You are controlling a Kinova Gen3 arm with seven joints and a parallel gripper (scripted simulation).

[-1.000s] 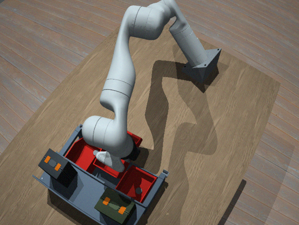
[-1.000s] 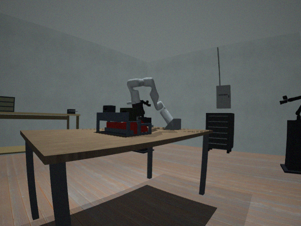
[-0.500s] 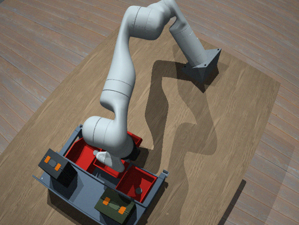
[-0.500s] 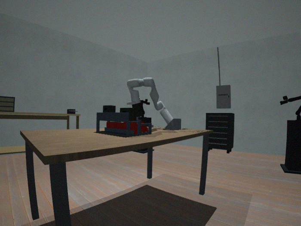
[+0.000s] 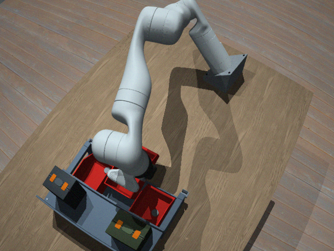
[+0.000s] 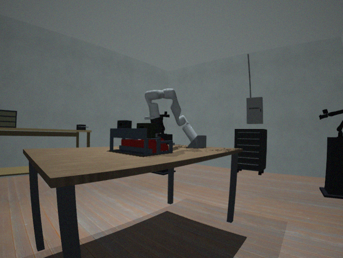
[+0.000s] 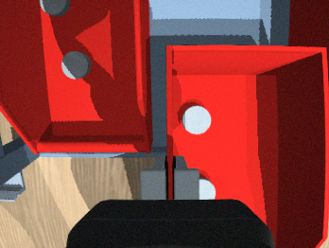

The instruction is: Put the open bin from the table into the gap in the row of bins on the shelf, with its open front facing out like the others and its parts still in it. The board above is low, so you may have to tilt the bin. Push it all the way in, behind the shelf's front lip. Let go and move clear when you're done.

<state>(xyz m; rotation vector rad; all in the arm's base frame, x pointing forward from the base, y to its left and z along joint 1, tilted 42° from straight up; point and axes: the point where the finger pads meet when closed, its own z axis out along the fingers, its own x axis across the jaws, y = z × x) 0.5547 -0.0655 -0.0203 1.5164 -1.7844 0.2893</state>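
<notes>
My gripper (image 7: 170, 170) is shut on the right side wall of the red open bin (image 7: 229, 100) (image 5: 120, 189). Two pale round parts (image 7: 196, 119) lie in the bin. The bin sits partway in the gap of the grey-blue shelf (image 5: 94, 213) (image 6: 128, 134), between the left red bin (image 7: 95, 73) (image 5: 90, 170) and the right red bin (image 5: 151, 199). Its outer end (image 5: 151, 155) sticks out over the table toward the arm. In the top view my wrist covers most of the bin. The right bin holds two grey parts (image 7: 76, 65).
A black box (image 5: 63, 186) and a green box (image 5: 128, 229), both with orange clasps, stand on the shelf's top board. The right bin holds two grey parts (image 5: 154, 212). The arm's base (image 5: 226, 72) stands at the far end of the wooden table (image 5: 256, 129).
</notes>
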